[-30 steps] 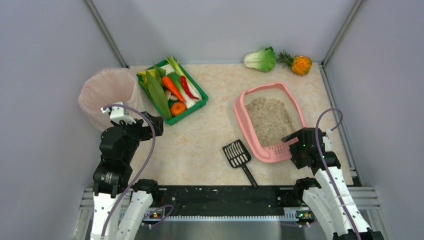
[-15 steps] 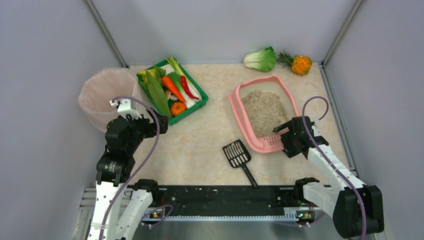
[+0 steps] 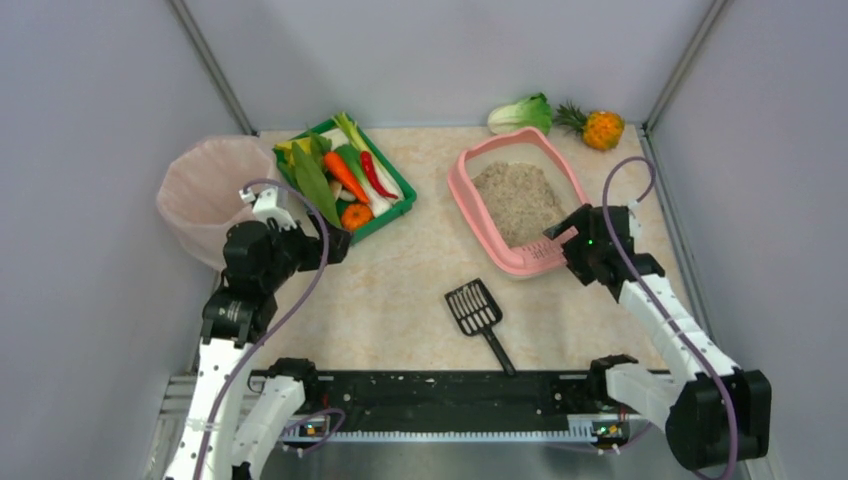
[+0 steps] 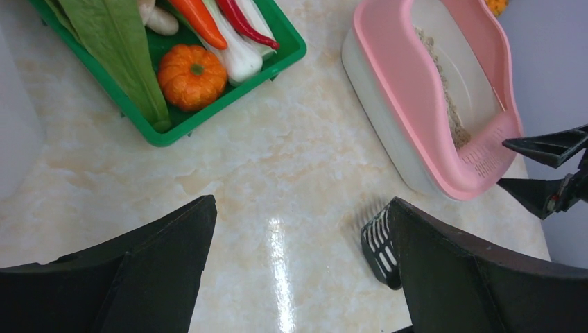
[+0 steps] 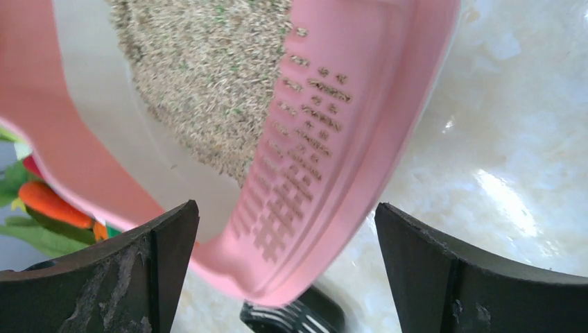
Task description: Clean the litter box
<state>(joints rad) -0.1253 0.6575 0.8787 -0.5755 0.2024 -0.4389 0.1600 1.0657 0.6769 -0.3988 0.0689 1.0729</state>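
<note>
Since a second ago, the litter box [image 3: 461,188] has slid away from the arms' side of the table [image 3: 400,290], toward the back wall and a little to the left. Its far end now hides part of the cabbage [image 3: 520,112]. The right arm has reached out along with it, and the left gripper has moved a little to the right and lower.

The box is pink and has grey-beige litter [image 3: 515,200] inside. Its lip with the little slots [image 5: 326,146] points back at the arms.

The right gripper [image 3: 562,243] is at that lip. Its two fingers are wide open, one on each side of the lip. I cannot tell if they touch it.

The left gripper [image 3: 335,245] is far to the left of the box. It is wide open too and holds nothing.

The black scoop [image 3: 474,308] lies on the table near the slotted end of the box, on the side closer to the arms. The green tray [image 3: 385,222] of vegetables sits to the left of the box. The pink bin [image 3: 200,190] is even farther left. The pineapple [image 3: 598,128] is just past the box's far right corner.
</note>
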